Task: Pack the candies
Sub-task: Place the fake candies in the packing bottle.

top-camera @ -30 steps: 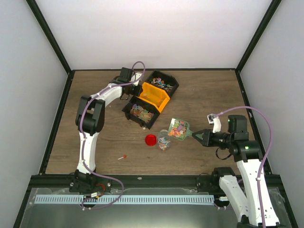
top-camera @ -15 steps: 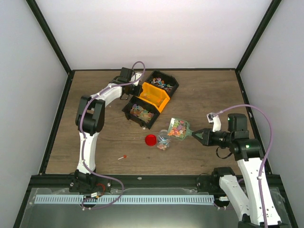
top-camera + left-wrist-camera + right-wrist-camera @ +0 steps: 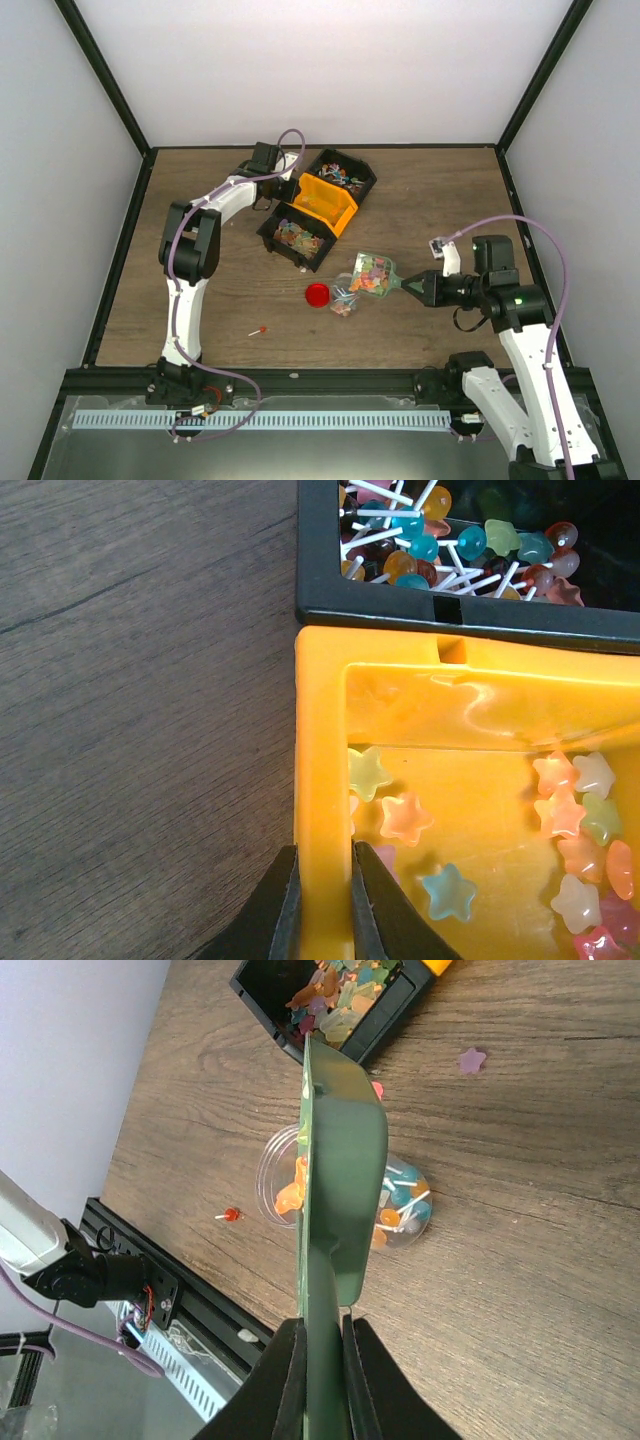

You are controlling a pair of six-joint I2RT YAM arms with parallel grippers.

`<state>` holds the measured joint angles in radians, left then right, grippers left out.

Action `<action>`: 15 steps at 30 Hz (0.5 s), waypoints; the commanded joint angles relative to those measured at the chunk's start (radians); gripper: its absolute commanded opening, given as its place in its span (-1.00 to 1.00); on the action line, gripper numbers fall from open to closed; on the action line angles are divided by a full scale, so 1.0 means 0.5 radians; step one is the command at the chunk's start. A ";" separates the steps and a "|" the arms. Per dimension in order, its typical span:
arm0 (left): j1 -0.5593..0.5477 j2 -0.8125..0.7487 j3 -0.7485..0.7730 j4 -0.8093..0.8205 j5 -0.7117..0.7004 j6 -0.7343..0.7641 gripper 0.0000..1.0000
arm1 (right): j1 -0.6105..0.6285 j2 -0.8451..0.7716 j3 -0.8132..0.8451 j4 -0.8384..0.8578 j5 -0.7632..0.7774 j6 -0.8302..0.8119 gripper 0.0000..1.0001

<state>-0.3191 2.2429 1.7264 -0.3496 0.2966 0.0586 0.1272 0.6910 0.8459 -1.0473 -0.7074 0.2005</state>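
Only your right arm has shifted in the last second, easing the green scoop closer over the jar. Well beyond the jar to its upper left, your left gripper is clenched on the wall of the yellow bin, likely to steady it, while the red lid lies just left of the jar. Above the jar's mouth your right gripper pinches the scoop's handle, tipping it on edge so the candies slide down to join those already inside.
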 commanded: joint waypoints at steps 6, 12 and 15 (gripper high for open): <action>-0.006 0.138 -0.091 -0.071 -0.017 0.022 -0.92 | 0.038 0.022 0.170 -0.031 0.083 -0.020 -0.99; -0.003 0.141 -0.098 -0.063 -0.016 0.024 -0.92 | 0.037 0.042 0.213 -0.047 0.094 -0.023 -0.99; 0.000 0.138 -0.102 -0.059 -0.011 0.023 -0.92 | 0.040 0.064 0.239 -0.064 0.099 -0.026 -0.99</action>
<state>-0.3183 2.2429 1.7237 -0.3443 0.3008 0.0555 0.1345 0.7189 0.9028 -1.0756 -0.6621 0.1986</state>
